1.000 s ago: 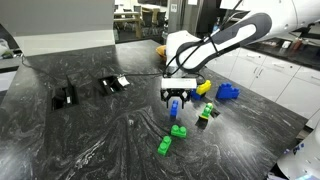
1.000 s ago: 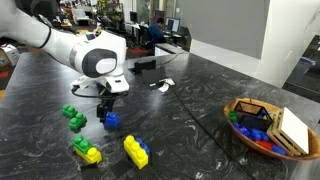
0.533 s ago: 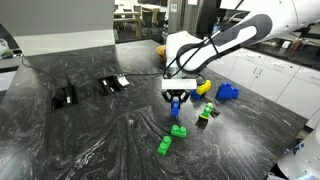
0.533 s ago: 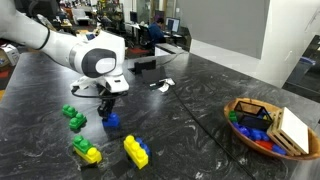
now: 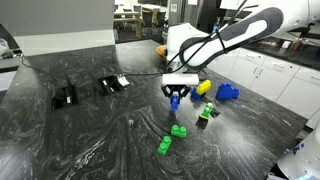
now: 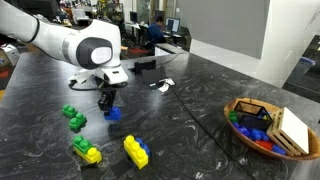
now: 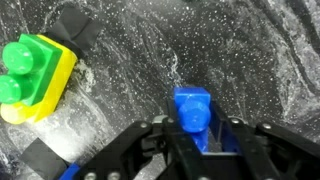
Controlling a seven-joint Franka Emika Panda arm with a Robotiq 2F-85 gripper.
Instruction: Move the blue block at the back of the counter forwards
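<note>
You are clamping the gripper (image 5: 176,98) on the blue block (image 7: 192,112), squeezing its sides so it is sitting upright for the move, well in from the edges of the counter (image 6: 200,100), apart from the green brick (image 5: 178,131).

No text, label, brand, number or sign can be read anywhere; every surface shown is too small or blurred.

Small blue block (image 7: 193,113) upright between jaws
</note>
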